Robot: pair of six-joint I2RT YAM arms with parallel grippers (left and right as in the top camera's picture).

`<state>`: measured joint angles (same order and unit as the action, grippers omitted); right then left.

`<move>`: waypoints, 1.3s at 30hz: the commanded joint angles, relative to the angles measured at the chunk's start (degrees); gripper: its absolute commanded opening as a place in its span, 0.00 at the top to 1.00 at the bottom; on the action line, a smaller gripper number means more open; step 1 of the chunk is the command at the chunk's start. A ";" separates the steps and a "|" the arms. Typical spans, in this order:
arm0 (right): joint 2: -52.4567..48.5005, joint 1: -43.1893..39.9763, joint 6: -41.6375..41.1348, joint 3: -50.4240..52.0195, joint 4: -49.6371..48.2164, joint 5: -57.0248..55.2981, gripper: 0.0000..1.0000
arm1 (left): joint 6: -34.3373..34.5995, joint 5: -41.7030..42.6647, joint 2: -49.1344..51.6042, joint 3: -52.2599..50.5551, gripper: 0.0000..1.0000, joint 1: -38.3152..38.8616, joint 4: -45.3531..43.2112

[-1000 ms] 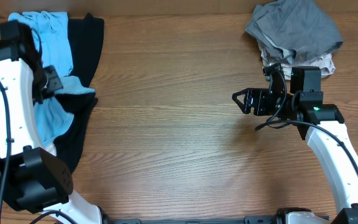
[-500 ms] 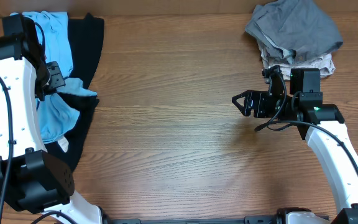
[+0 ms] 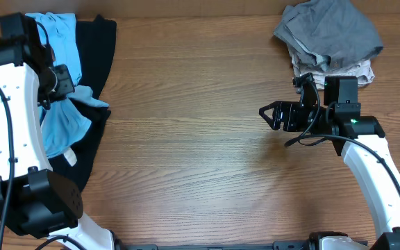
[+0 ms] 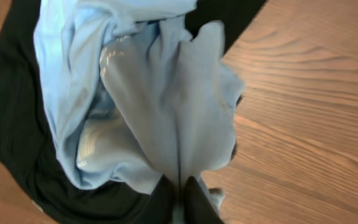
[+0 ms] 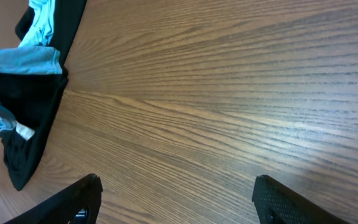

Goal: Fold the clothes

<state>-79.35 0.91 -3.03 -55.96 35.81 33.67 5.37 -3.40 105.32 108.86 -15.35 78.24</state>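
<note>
The clothes lie in two heaps. At the far left a light sky-blue T-shirt [image 3: 62,121] rests on a larger black shirt [image 3: 97,55]. My left gripper [image 3: 62,82] is over them, shut on a fold of the blue T-shirt [image 4: 166,106]. The cloth runs up from between the near-closed fingertips of this gripper [image 4: 181,182], with the black shirt [image 4: 11,99] beneath. My right gripper [image 3: 268,111] hovers open over bare wood right of centre. Nothing sits between its jaws [image 5: 178,180].
A grey garment [image 3: 328,31] sits bunched on a beige piece [image 3: 346,69] at the back right, just behind the right arm. Wooden tabletop [image 3: 186,139] stretches between the two heaps. The black shirt [image 5: 33,124] and blue T-shirt [image 5: 23,59] show at the right wrist view's left edge.
The left gripper has shifted slightly toward the back with the blue T-shirt, and the hanging cloth has bunched and changed shape. The right arm has not moved.
</note>
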 commanded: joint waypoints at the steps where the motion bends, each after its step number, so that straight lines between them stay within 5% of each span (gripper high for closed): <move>1: 0.35 0.44 -0.15 -2.71 -0.09 0.72 0.18 | -1.55 4.46 -2.29 7.63 0.96 0.00 1.16; 3: 0.55 0.42 -0.15 -3.06 0.17 0.74 0.19 | -1.64 5.03 -2.32 10.23 0.96 0.02 2.51; 7: 1.62 0.42 -0.15 -4.52 1.09 0.72 0.37 | -2.69 8.61 -2.38 15.63 0.96 0.52 5.25; 14: 2.84 0.66 -0.09 -13.09 11.50 -4.11 0.38 | -2.84 9.66 -2.38 22.10 0.95 4.85 9.49; 18: 2.54 4.63 0.07 -13.51 12.72 -4.09 0.29 | -2.84 9.64 -2.32 21.64 0.71 6.38 10.62; 24: -1.16 12.63 -0.76 -13.49 10.21 -5.75 0.17 | -3.48 9.38 -2.32 21.03 0.66 6.38 11.89; 28: -3.19 11.32 -3.45 -13.49 9.27 -7.06 0.01 | -5.27 9.35 -2.32 13.79 0.66 6.45 12.74; 39: -3.30 6.62 -2.93 -13.49 9.75 -7.10 0.00 | -4.22 9.33 -2.32 -19.43 0.67 7.26 -2.58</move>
<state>-82.89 7.92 -6.04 -68.36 45.91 26.79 1.26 5.41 103.20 96.40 -8.58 78.89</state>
